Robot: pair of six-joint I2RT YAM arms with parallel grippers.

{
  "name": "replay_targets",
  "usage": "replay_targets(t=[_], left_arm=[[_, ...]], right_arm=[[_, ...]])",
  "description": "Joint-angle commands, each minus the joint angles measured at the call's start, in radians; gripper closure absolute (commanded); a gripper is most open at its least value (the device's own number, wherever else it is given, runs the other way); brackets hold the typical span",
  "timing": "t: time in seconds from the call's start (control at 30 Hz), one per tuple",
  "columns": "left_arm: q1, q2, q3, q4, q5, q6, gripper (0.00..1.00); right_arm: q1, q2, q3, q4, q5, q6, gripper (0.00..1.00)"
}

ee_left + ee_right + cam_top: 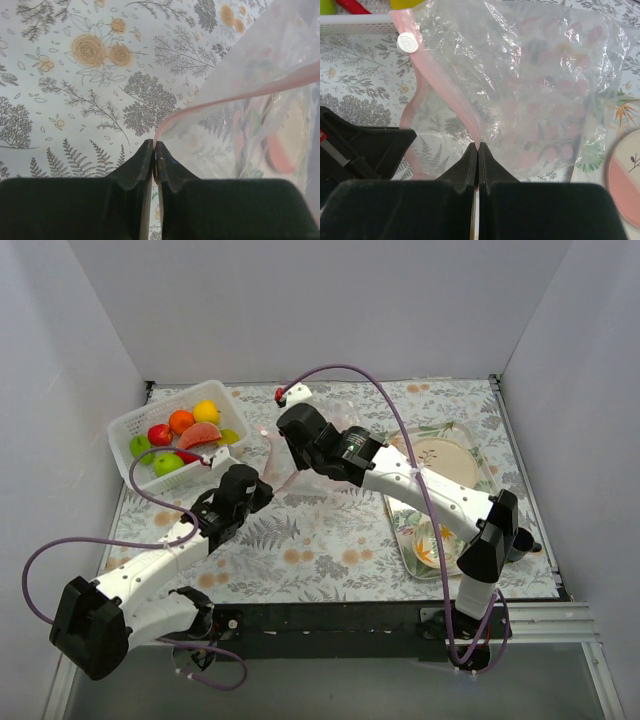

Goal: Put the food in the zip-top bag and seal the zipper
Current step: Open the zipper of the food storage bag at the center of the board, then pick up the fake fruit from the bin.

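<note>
The left gripper (154,150) is opening at the edge of the pink zipper (426,70) while the right gripper, jaws closed, pinches it, apparently spreading the mouth of the zip-top bag (530,90). The food (180,435) sits in the white basket (120,430), left of the bag and nearer the left arm.

The top camera looks down from high behind the near edge, taking in the whole table (320,540). Each wrist camera sits low and close, facing forward; both share the bag (530,75).

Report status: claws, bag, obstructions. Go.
Left claw opening at zipper edge. Right claw shut on zipper. Zip-top bag looks empty; food in basket. Nothing blocking the mouth.
</note>
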Motion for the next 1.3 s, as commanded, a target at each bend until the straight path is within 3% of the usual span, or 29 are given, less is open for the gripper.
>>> replay_targets(t=[0.0,0.1,0.17,0.23,0.37,0.53,0.7,0.9,1.0,1.03,1.1,1.17,1.27], left_arm=[[0.008,-0.042,-0.014,0.122,0.111,0.105,0.83],[0.010,-0.041,0.033,0.093,0.103,0.103,0.74],[0.010,-0.038,0.048,0.063,0.109,0.097,0.55],[0.008,-0.060,0.059,0.043,0.106,0.085,0.43],[0.010,-0.143,0.087,-0.045,0.038,0.079,0.30],[0.065,-0.200,0.160,-0.143,-0.102,0.109,0.24],[0.226,0.043,0.404,-0.256,-0.232,0.125,0.29],[0.488,0.316,0.628,-0.304,-0.248,0.169,0.30],[0.627,0.452,0.679,-0.336,-0.196,0.201,0.26],[0.658,0.479,0.661,-0.332,-0.137,0.230,0.18],[0.750,0.496,0.613,-0.277,-0.058,0.261,0.13],[0.801,0.524,0.552,-0.209,0.076,0.292,0.09],[0.837,0.603,0.544,-0.171,0.164,0.321,0.07]], right_arm=[[-0.016,0.033,-0.015,0.072,0.049,-0.043,0.99],[-0.037,0.082,-0.033,0.135,0.033,-0.057,0.99],[-0.068,0.099,-0.051,0.179,0.002,-0.057,0.99],[-0.106,0.113,-0.062,0.208,-0.030,-0.052,0.99],[-0.163,0.118,-0.071,0.250,-0.093,-0.043,0.99],[-0.174,0.119,-0.093,0.287,-0.157,-0.029,0.99],[-0.174,0.112,-0.142,0.340,-0.236,0.000,0.99],[-0.174,0.124,-0.151,0.357,-0.305,0.018,0.99],[-0.174,0.110,-0.179,0.371,-0.322,0.027,0.99],[-0.174,0.106,-0.205,0.377,-0.335,0.031,0.99],[-0.174,0.092,-0.225,0.399,-0.351,0.032,0.99],[-0.174,0.083,-0.254,0.416,-0.352,0.032,0.99],[-0.174,0.079,-0.272,0.425,-0.362,0.034,0.99]])
